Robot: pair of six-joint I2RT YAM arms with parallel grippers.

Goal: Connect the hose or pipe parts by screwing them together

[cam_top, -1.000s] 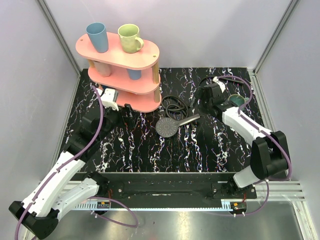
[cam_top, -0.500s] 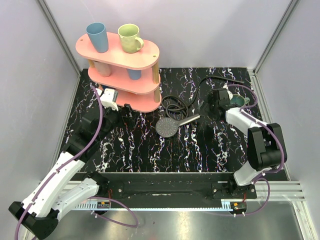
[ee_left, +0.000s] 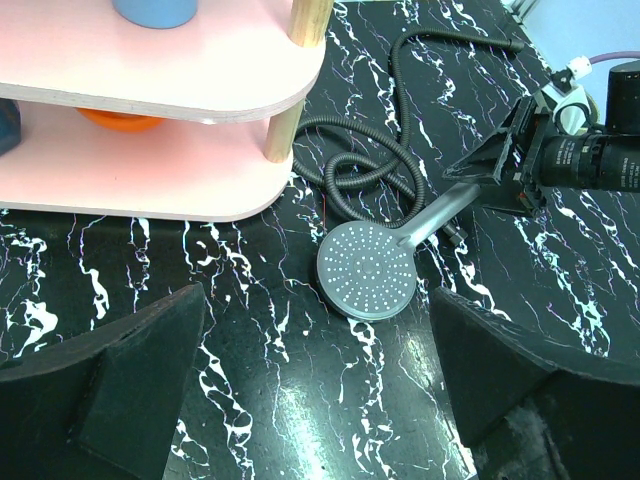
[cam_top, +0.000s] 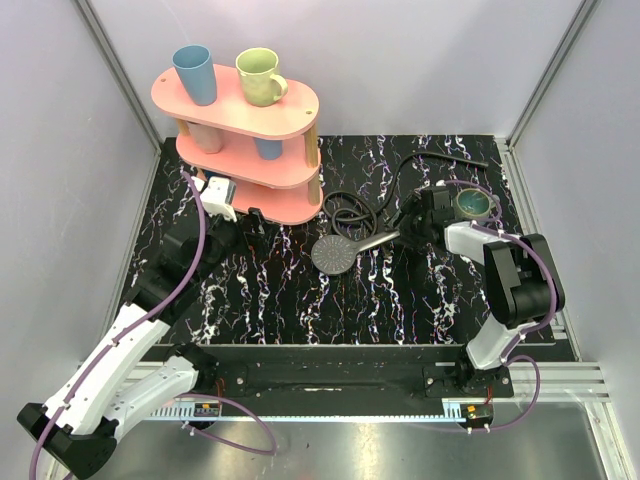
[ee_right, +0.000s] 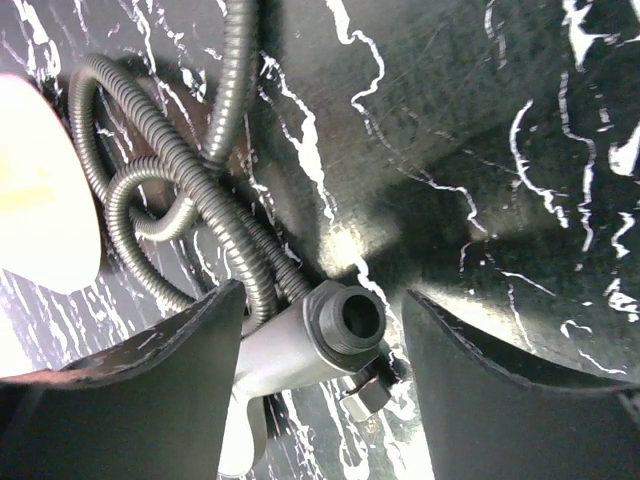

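Observation:
The dark grey shower head [cam_top: 335,253] lies face up mid-table, its handle [ee_left: 440,212] pointing back-right. The black coiled hose [cam_top: 350,208] loops just behind it and trails toward the back right [cam_top: 470,158]. My right gripper [cam_top: 408,228] sits low at the handle's end. In the right wrist view its fingers flank the threaded end [ee_right: 345,320] with gaps showing, so the right gripper [ee_right: 322,300] is open around it. A small metal fitting [ee_right: 368,392] lies just beneath the thread. My left gripper [ee_left: 315,330] hovers wide open, nothing in it, left of the head [ee_left: 367,270].
A pink three-tier shelf [cam_top: 290,110] with cups stands at the back left, close to the hose coil. A teal mug [cam_top: 472,205] sits right of my right gripper. Grey walls enclose the table on three sides.
My right gripper has swung from the back right down to the end of the shower head's handle, and its jaws have narrowed. The left arm has stayed still.

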